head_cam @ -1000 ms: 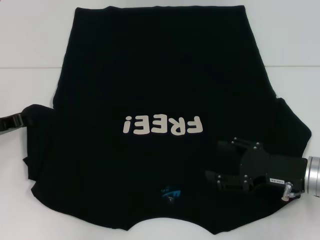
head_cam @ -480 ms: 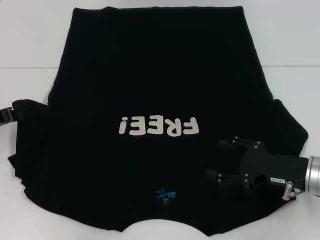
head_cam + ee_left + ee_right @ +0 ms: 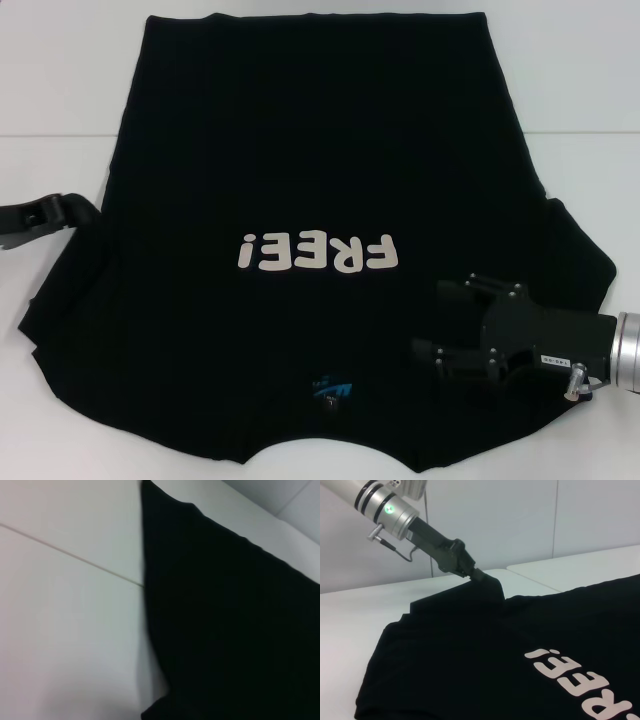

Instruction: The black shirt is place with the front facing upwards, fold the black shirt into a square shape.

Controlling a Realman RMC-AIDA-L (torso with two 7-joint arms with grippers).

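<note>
At left, left end effector (image 3: 62,208) pinches black shirt (image 3: 310,160) sleeve.

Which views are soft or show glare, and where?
Left wrist view: soft all over, black shirt a featureless dark mass against the table. Right wrist view: sharp; left gripper pinching the sleeve. Head view: lettering crisp; right gripper blends into the cloth. No glare.
</note>
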